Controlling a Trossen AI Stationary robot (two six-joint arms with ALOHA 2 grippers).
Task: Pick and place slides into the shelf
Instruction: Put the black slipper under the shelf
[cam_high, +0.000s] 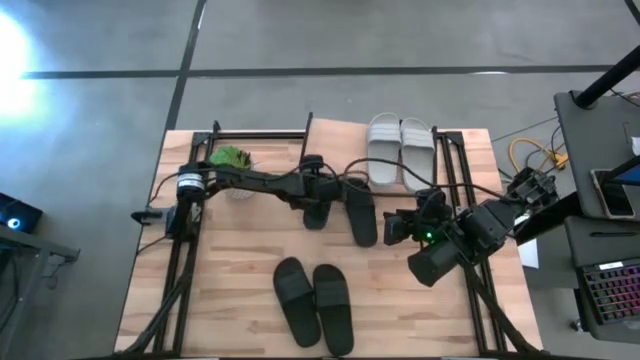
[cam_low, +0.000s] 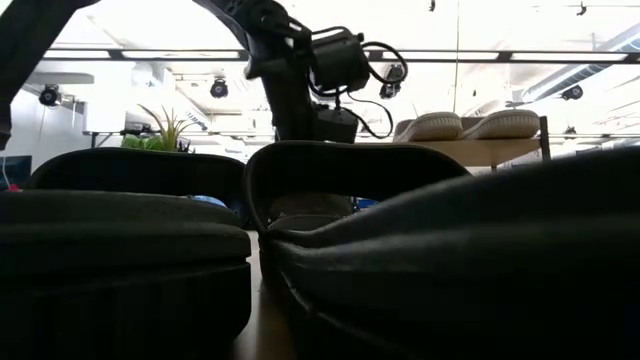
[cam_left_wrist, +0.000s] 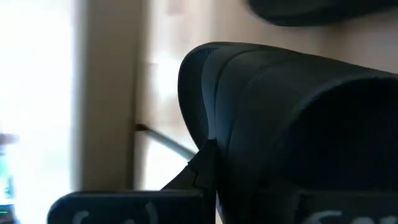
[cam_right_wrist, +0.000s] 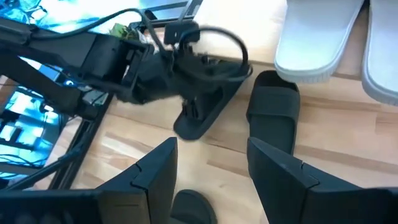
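My left gripper (cam_high: 315, 197) reaches in from the table's left and is shut on a black slide (cam_right_wrist: 202, 112), which fills the left wrist view. A second black slide (cam_high: 361, 212) lies flat on the table right beside it. Two light grey slides (cam_high: 400, 150) rest side by side, soles down, on the shelf's plank top (cam_high: 335, 130) at the far edge. Another black pair (cam_high: 312, 303) lies near the table's near edge. My right gripper (cam_high: 392, 228) hovers open to the right of the second black slide, touching nothing. My left gripper holds the black slide close to its wide strap (cam_left_wrist: 249, 93), with one finger (cam_left_wrist: 199, 168) showing at the strap's edge. It comes slanting down from the table's left. The slide is tilted, its lower rounded end (cam_right_wrist: 189, 127) down at the tabletop.
A small green plant (cam_high: 232, 158) stands at the far left by the left arm. Black frame rails (cam_high: 455, 170) run along both sides of the table. Bare wood lies between the middle slides and the near pair. The near pair blocks most of the low view.
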